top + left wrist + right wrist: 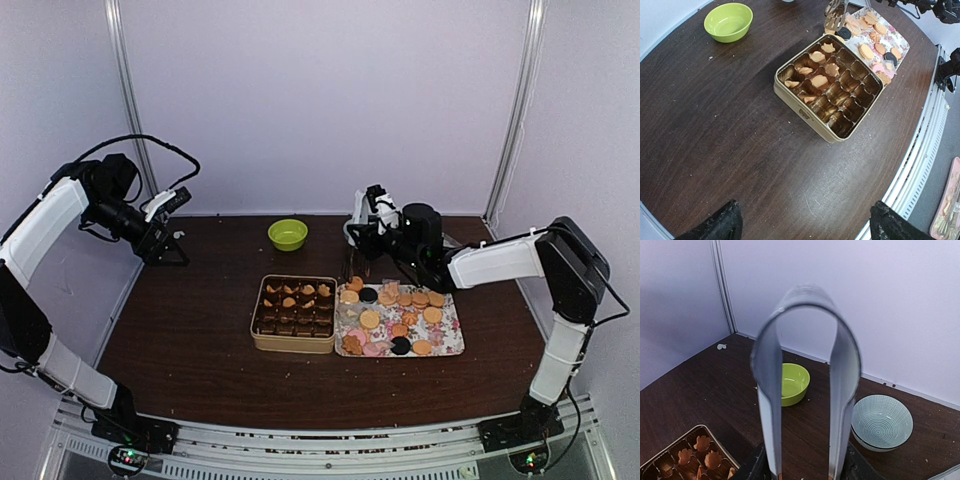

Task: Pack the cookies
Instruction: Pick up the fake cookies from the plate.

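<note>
Many flat cookies (370, 319) (tan), looped metal tongs (844, 370)

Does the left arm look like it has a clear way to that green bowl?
Probably yes. The left tool hangs open above the table, with only bare wood between it and the green bowl. The tin sits off to one side, and the right arm holds tongs by the tray.
</note>
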